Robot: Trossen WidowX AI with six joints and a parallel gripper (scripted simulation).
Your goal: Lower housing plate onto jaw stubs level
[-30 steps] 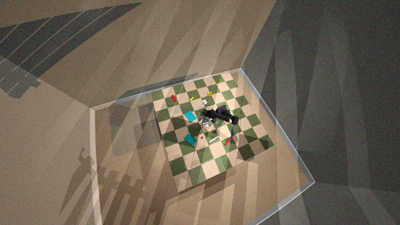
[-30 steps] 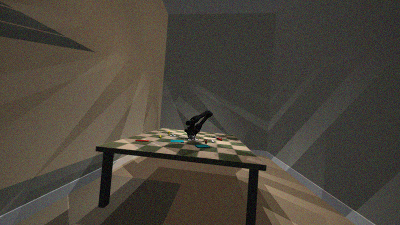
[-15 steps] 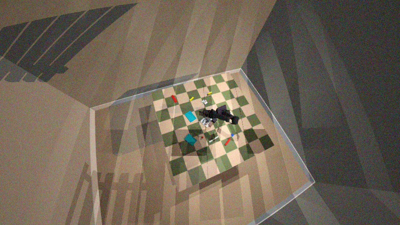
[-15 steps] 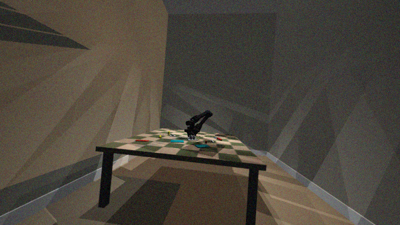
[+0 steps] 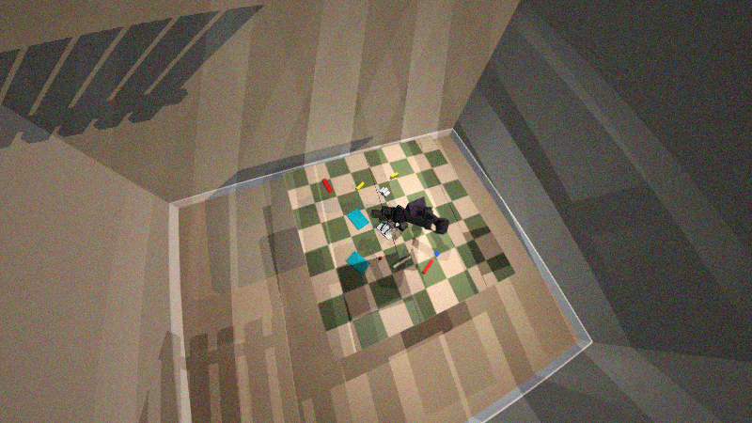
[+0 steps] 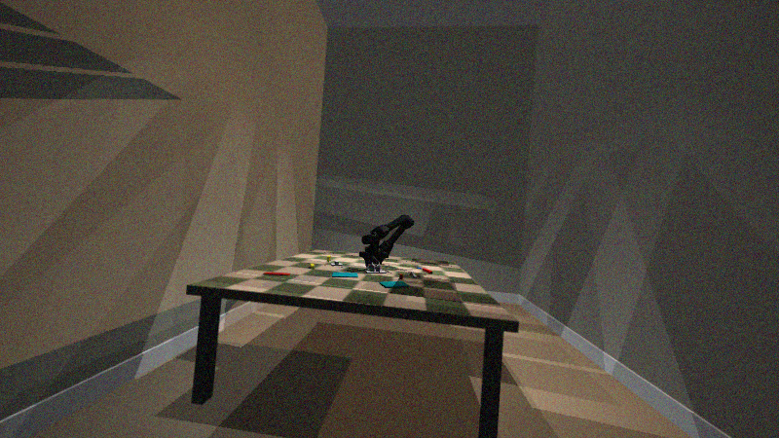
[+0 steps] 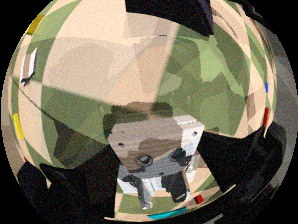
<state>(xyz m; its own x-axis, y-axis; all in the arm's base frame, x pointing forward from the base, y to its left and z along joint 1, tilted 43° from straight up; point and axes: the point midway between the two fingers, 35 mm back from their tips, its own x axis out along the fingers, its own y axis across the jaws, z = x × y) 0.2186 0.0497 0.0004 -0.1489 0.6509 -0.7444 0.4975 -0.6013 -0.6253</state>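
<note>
The grey-white housing plate [image 7: 150, 142] lies across the lower middle of the wrist view, with two dark round spots on its face. My gripper [image 7: 156, 139] [image 6: 374, 266] is shut on the plate, with a black finger at its left and right sides. Two dark-grey jaws [image 7: 143, 192] [image 7: 177, 187] stick out past the plate's lower edge, over a white base [image 7: 128, 186]. The plate hides the pins and stubs, so its height and levelness on them cannot be told. The white parts [image 5: 385, 230] show beside the arm in the top view.
Two teal sheets [image 5: 357, 218] [image 5: 357, 261] lie to the left of the arm. A grey bar [image 5: 401, 261], a red bar [image 5: 427, 266], a blue piece [image 5: 436, 254] and a small red piece [image 5: 380, 258] lie below it. A white piece [image 5: 383, 191] and two yellow pieces [image 5: 360, 185] [image 5: 394, 175] lie above.
</note>
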